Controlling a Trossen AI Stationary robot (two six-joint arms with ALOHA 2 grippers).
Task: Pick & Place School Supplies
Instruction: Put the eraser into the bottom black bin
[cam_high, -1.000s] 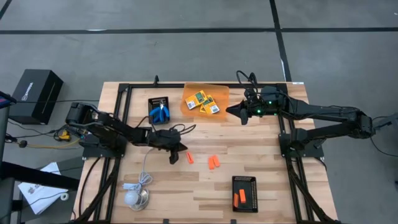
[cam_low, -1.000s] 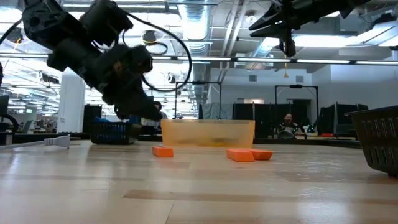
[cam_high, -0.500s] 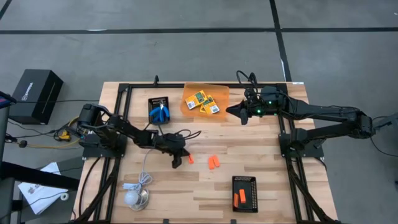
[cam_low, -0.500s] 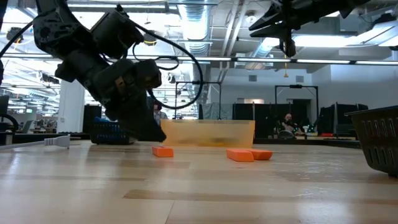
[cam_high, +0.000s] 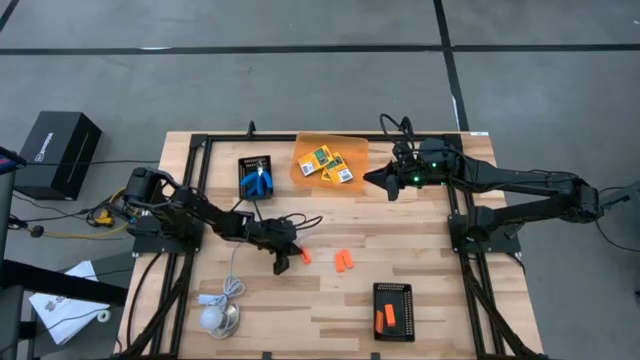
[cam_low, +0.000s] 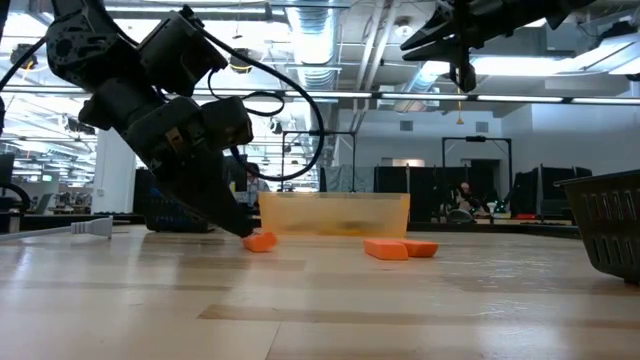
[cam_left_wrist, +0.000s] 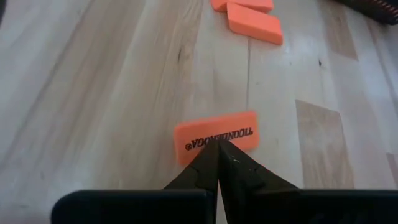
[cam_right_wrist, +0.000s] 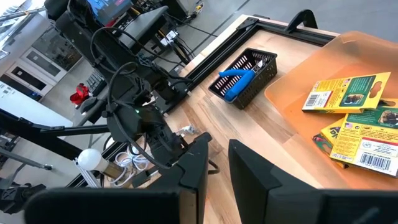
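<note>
An orange stick (cam_left_wrist: 216, 134) with black print lies on the wooden table (cam_high: 430, 250), also seen in the high view (cam_high: 305, 256) and the low view (cam_low: 262, 241). My left gripper (cam_left_wrist: 218, 144) is shut, its tips down at this stick. Two more orange sticks (cam_high: 344, 262) lie side by side to its right. Blue-handled scissors (cam_high: 258, 180) sit in a small black basket (cam_high: 255, 163). Yellow-and-green crayon boxes (cam_high: 330, 165) lie in an orange tray (cam_high: 345, 145). My right gripper (cam_right_wrist: 219, 149) hangs open, high beside that tray, with nothing between its fingers. My left gripper touches the orange stick with its shut fingertips at the middle of the long edge (cam_left_wrist: 208, 145) nearest the gripper. The fingers slant down from the table's left side and lie across the stick. The stick rests on the table.
A black tray (cam_high: 393, 295) holding orange sticks (cam_high: 385, 320) stands near the front edge. A white cable with a round light bulb lies at the front left. A black frame (cam_high: 200, 150) runs along the table's sides.
My left gripper, shut throughout, has sunk toward the table and tipped further down, ending with its tips at the orange stick. My right gripper has kept still.
</note>
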